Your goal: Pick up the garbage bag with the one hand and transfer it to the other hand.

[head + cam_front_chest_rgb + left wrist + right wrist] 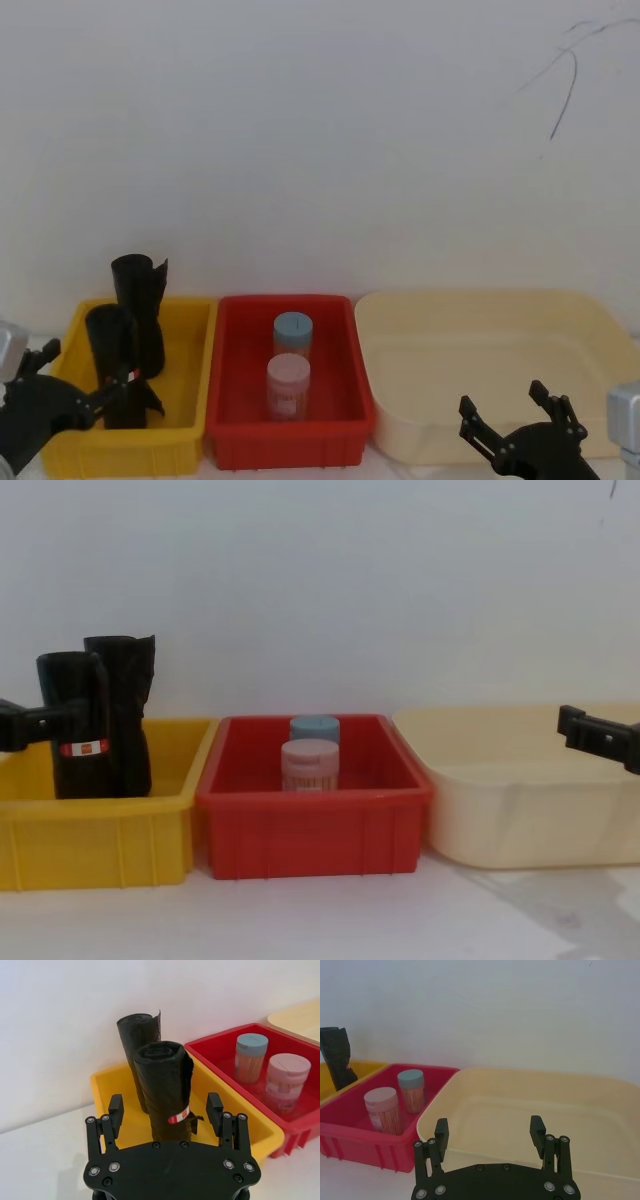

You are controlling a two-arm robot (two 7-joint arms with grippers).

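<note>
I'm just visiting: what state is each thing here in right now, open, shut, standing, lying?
garbage bag, upright in the yellow bin, not gripped.
taller roll, upright behind it.
left gripper, open, a finger on each side of the garbage bag.
right gripper, open, holding nothing, near the cream tub.
blue-lidded jar, upright, lid on, in the red bin.
pink-lidded jar, upright, lid on, in front of it.

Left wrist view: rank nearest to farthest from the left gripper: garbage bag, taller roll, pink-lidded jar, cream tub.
1. garbage bag, just ahead of left gripper
2. taller roll, just behind it
3. pink-lidded jar, red bin
4. cream tub, beyond the red bin
</note>
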